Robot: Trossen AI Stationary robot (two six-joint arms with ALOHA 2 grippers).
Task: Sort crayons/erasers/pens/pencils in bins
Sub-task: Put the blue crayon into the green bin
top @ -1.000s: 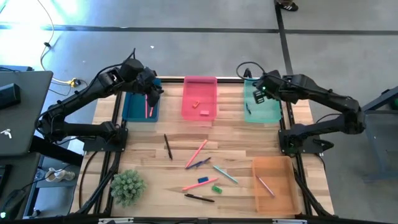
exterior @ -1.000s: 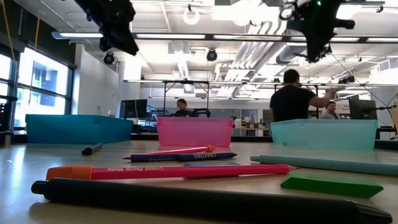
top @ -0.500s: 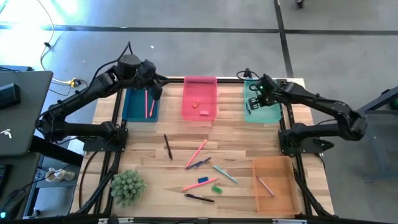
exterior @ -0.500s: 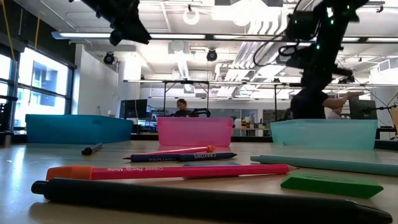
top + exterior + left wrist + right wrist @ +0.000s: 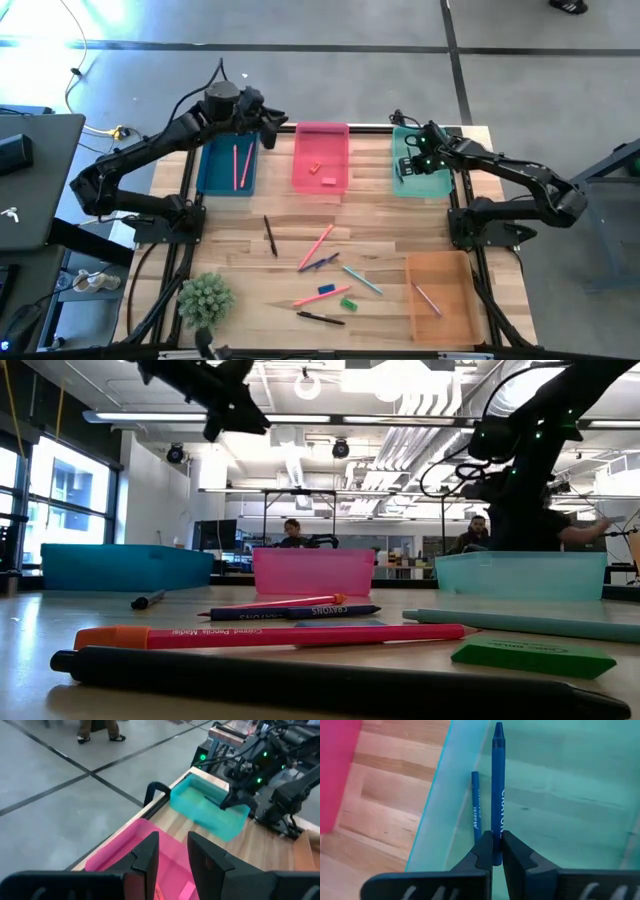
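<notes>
My right gripper [image 5: 405,165] is shut on a blue crayon [image 5: 497,785] above the inside of the teal bin [image 5: 420,172], where another blue crayon [image 5: 476,805] lies along the wall. My left gripper [image 5: 172,852] hangs open and empty, high above the far edge between the blue bin [image 5: 222,168] and the pink bin [image 5: 321,157]. Two pink sticks lie in the blue bin. An orange eraser [image 5: 314,167] and a pink eraser [image 5: 329,181] lie in the pink bin. A pink stick lies in the orange bin [image 5: 440,295]. My right gripper pinches the crayon's blunt end [image 5: 496,851] between its two fingers. The crayon runs on along the fingers, its tip [image 5: 498,727] ahead of them. The fingers slant steeply down from above. Whether the tip touches the bin's floor I cannot tell.
Loose on the table's middle lie a black pen [image 5: 269,235], two pink pencils [image 5: 316,246], a blue crayon [image 5: 320,263], a teal stick [image 5: 362,280], a blue eraser [image 5: 326,290], a green eraser [image 5: 348,302] and another black pen [image 5: 320,318]. A small plant [image 5: 205,298] stands near left.
My right gripper has come down from high above the teal bin into it, tipping and rolling its wrist, the crayon still pinched. My left gripper has swung from above the blue bin toward the table's far edge and the pink bin, tipping up nearer to level.
</notes>
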